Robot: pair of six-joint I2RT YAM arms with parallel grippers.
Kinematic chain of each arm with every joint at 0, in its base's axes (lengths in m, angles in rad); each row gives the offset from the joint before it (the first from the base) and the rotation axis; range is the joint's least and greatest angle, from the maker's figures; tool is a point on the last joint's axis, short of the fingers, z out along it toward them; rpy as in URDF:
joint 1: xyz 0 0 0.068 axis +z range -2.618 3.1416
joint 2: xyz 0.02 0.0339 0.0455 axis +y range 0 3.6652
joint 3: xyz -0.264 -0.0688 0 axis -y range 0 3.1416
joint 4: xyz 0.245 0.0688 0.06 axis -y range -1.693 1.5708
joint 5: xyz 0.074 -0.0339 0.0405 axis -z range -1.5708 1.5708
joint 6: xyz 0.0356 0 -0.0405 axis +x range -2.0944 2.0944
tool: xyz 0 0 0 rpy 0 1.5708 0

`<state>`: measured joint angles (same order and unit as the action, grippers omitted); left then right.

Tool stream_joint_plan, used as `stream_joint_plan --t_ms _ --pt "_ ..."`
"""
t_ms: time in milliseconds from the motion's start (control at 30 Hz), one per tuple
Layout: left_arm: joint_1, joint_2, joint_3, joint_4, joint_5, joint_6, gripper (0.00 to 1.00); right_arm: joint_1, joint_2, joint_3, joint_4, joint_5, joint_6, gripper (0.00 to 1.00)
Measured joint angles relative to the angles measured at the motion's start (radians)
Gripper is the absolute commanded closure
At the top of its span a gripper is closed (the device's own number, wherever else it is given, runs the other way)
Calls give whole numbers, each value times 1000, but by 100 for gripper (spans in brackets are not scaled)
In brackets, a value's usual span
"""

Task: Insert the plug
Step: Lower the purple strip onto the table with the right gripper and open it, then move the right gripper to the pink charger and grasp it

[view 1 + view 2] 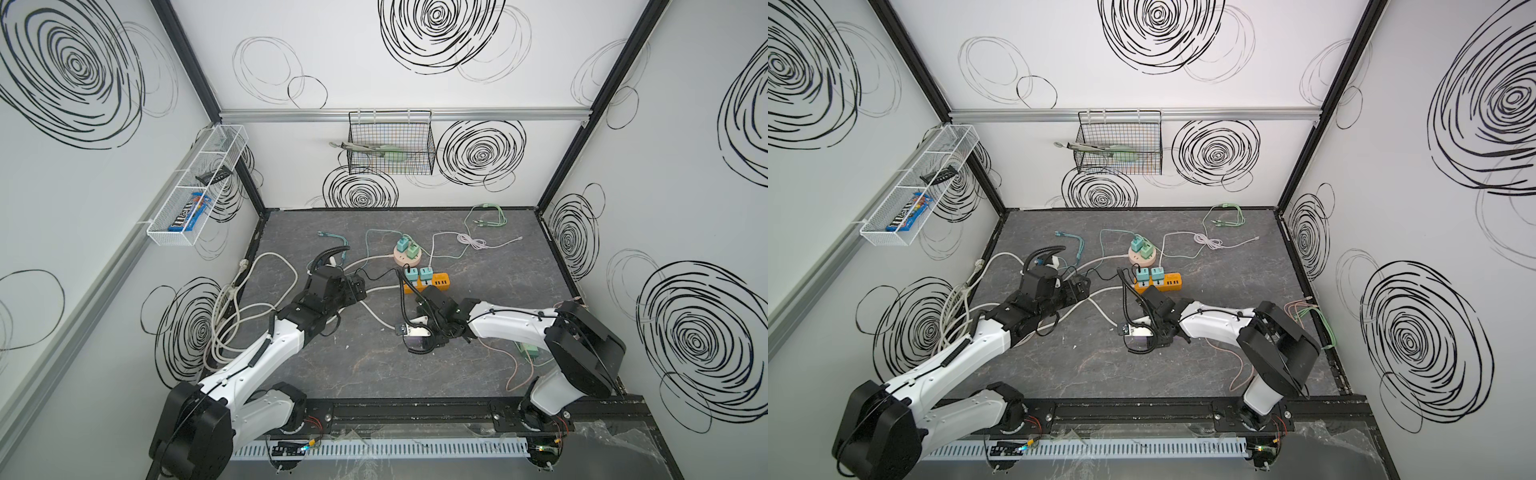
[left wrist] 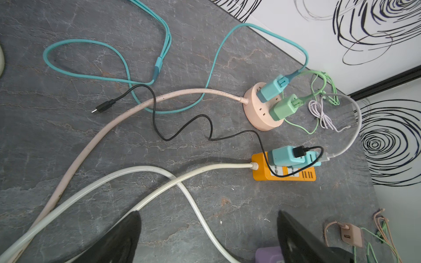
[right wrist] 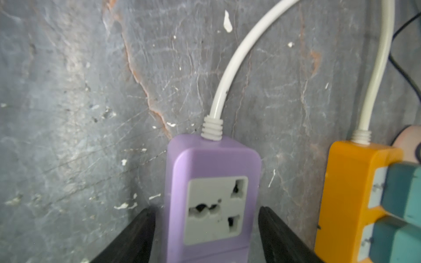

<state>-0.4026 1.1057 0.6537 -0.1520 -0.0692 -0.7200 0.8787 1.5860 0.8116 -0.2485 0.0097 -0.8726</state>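
In the right wrist view, your right gripper (image 3: 206, 209) stood with its jaws apart, straddling the purple power strip (image 3: 211, 159). A sliver of gap showed at one finger and the other sat right at the strip's side, so nothing was clamped. The one socket you could see was bare. The strip's white cable (image 3: 237, 59) curved away over the table (image 3: 68, 91). Just beside it lay the orange power strip (image 3: 346, 182), carrying two teal plugs (image 3: 405, 193).

In the left wrist view, your left gripper (image 2: 208, 214) was spread wide and held nothing. Only this view gave you the loose beige plug (image 2: 352, 234) plainly. It lay on the table to the right of the purple power strip and apart from it, with its cord attached. You also saw the pink round hub (image 2: 255, 113) bearing a third teal plug (image 2: 271, 87) and one green plug (image 2: 284, 108), and a black cable (image 2: 182, 129) running from the orange power strip.

In both top views you could count three outlet units and four seated plugs. The purple power strip was mostly hidden under the right wrist. The left gripper hovered left of the orange power strip. Only these views showed the two wire baskets, a white basket (image 1: 195, 183) on the left wall and a black basket (image 1: 390, 145) on the far wall.
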Motion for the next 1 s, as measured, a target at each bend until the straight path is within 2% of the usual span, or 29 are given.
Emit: stream_joint_plan --t_ms 33,267,400,533,633,733,800,900,1000 --pt "0 2 0 1 1 2 4 0 -16 -14 0 -2 13 1" --pt "-17 9 4 21 2 17 4 13 -128 -79 27 1 76 3" --pt "-44 23 13 43 -3 26 4 15 -225 -117 43 49 150 3" --pt "-85 55 34 69 -19 41 4 15 -403 -165 93 112 265 3" --pt "-121 91 69 84 -37 58 4 -2 -559 -214 171 197 434 3" --pt "-155 116 99 101 -58 79 4 -118 -656 -220 191 217 650 3" --pt "-171 127 113 110 -67 92 4 -269 -688 -218 188 193 813 3" --pt "-181 138 119 117 -71 109 4 -460 -689 -218 155 150 1001 3" --pt "-182 144 119 117 -77 119 4 -588 -669 -218 109 86 1138 3"
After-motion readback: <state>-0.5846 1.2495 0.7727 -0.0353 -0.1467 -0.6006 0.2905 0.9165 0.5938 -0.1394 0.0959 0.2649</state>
